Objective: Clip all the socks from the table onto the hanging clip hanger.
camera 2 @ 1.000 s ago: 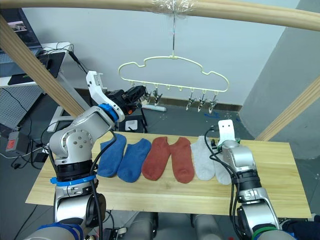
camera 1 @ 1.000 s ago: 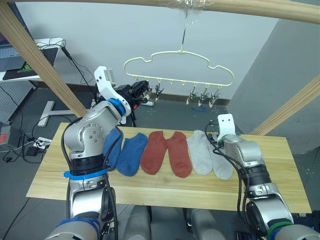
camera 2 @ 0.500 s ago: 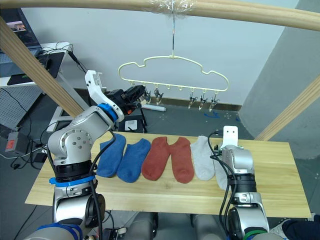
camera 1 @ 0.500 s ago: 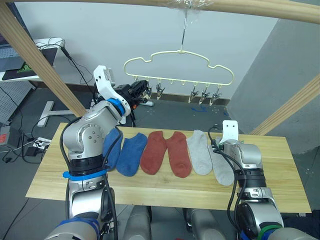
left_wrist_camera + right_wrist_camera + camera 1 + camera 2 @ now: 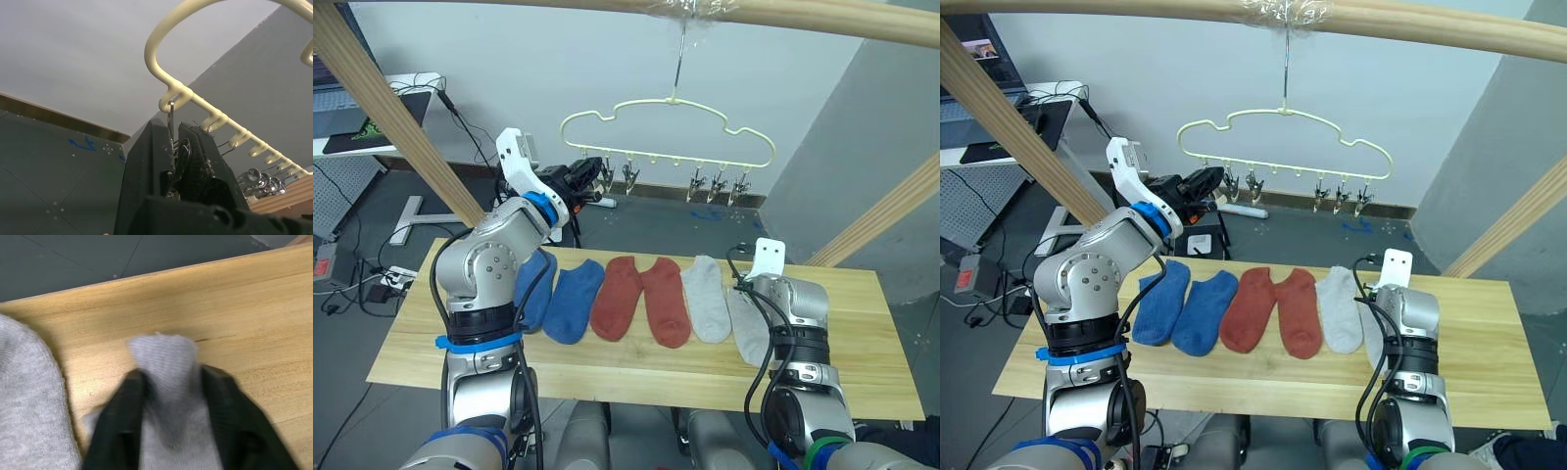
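Six socks lie in a row across the counter (image 5: pixel 862 352): two blue socks (image 5: pixel 573 301) at the robot's left, two rust-red socks (image 5: pixel 641 299) in the middle, two grey at its right. The right pincer (image 5: pixel 168 382) is down on the outermost grey sock (image 5: pixel 164 357), its fingers (image 5: pixel 122 401) pinched on a raised fold of fabric near one end, with the other grey sock (image 5: pixel 29 406) just beside. The stuff is thin, limp knit; it bunches readily between the fingers, weighs next to nothing, and will probably dangle and swing once lifted. A hold at the cuff or toe edge seems the sensible choice, leaving a free margin to feed into a clip

Up above, the clip hanger (image 5: pixel 668 122) hangs by its hook from the wooden pole (image 5: pixel 783 15). The left pincer (image 5: pixel 172 161) is raised to its left end and closed on the leftmost clip (image 5: pixel 170 122), apparently squeezing it. The clips look small and springy, and the hanger looks free to sway, so the sock's edge would need steady guiding in
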Available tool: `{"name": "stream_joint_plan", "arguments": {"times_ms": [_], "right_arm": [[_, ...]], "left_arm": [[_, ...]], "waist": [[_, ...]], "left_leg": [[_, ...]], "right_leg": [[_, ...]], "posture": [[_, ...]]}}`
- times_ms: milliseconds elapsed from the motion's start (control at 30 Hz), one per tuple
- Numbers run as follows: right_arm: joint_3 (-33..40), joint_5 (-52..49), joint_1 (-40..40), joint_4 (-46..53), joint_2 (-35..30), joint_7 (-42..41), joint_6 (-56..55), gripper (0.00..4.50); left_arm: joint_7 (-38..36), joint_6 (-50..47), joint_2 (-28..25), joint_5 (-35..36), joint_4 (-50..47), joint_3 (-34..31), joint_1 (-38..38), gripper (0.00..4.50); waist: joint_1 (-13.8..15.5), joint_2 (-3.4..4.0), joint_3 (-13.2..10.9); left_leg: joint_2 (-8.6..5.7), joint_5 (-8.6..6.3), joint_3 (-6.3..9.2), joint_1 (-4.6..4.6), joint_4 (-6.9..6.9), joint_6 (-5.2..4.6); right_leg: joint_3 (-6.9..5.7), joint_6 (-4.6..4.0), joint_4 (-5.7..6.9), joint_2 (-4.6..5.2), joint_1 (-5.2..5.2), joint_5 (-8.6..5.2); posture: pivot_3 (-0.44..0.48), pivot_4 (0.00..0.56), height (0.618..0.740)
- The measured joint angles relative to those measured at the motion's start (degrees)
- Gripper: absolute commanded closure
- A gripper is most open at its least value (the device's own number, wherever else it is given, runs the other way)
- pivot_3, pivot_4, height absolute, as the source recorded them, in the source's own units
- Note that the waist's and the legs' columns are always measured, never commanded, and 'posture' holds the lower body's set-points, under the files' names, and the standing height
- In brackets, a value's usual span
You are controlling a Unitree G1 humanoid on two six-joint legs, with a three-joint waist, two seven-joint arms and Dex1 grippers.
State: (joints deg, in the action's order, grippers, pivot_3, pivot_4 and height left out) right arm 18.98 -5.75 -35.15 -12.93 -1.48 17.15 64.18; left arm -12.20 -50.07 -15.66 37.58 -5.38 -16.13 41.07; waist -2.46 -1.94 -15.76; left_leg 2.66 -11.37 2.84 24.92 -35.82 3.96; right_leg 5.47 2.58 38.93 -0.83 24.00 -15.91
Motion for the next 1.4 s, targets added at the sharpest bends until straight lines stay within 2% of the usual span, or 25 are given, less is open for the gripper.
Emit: {"name": "stream_joint_plan", "arguments": {"times_ms": [233,467,733,933,1200,1400], "right_arm": [[-1.54,0.04,0.51,0.61,-0.91,-1.55,0.72,3.65],[-10.17,-0.33,3.02,6.87,-5.05,-9.85,7.51,3.65],[-19.89,-5.59,1.62,25.62,-13.90,-21.06,18.99,3.65],[-23.43,-10.02,-5.42,34.75,-18.42,-27.21,25.46,3.65],[-23.51,-14.65,-11.15,36.71,-11.84,-30.84,27.86,3.65],[-24.11,-14.04,-13.18,32.21,-5.40,-30.17,24.95,3.65]], "left_arm": [[-0.85,-0.89,-0.47,1.67,1.30,-0.80,0.27,4.28],[-0.05,-2.44,-0.46,4.74,3.10,-4.46,1.88,4.28],[0.54,-5.02,-0.68,8.33,4.11,-6.21,3.02,4.28],[2.01,-7.33,-0.72,11.25,5.10,-7.46,3.76,4.28],[2.86,-9.45,-0.97,12.94,5.87,-8.33,4.32,4.28],[3.04,-10.84,-2.24,13.40,5.82,-8.45,4.27,4.28]], "waist": [[-0.17,0.00,0.00],[-0.50,0.00,-0.19],[-0.85,0.11,-0.64],[-0.83,0.14,-0.84],[-0.83,0.14,-0.85],[-0.81,0.14,-0.85]], "left_leg": [[0.00,0.00,0.00,0.00,0.01,0.00],[0.00,0.00,-0.01,0.01,0.07,0.00],[0.01,-0.02,0.00,0.04,0.10,0.03],[0.01,-0.03,0.00,0.04,0.09,0.05],[0.02,-0.07,0.01,0.07,0.08,0.13],[0.02,-0.07,0.03,0.08,0.08,0.14]], "right_leg": [[0.00,0.17,0.00,0.00,0.01,-0.10],[0.01,0.18,-0.01,0.00,0.05,-0.11],[0.01,0.21,-0.01,-0.01,0.11,-0.13],[0.01,0.23,-0.02,-0.01,0.11,-0.14],[0.00,0.20,-0.02,0.01,0.14,-0.12],[-0.02,0.19,-0.01,0.02,0.15,-0.11]], "posture": [[0.003,0.288,0.740],[-0.007,0.289,0.740],[-0.022,0.295,0.740],[-0.033,0.295,0.740],[-0.025,0.285,0.740],[-0.007,0.282,0.740]]}}
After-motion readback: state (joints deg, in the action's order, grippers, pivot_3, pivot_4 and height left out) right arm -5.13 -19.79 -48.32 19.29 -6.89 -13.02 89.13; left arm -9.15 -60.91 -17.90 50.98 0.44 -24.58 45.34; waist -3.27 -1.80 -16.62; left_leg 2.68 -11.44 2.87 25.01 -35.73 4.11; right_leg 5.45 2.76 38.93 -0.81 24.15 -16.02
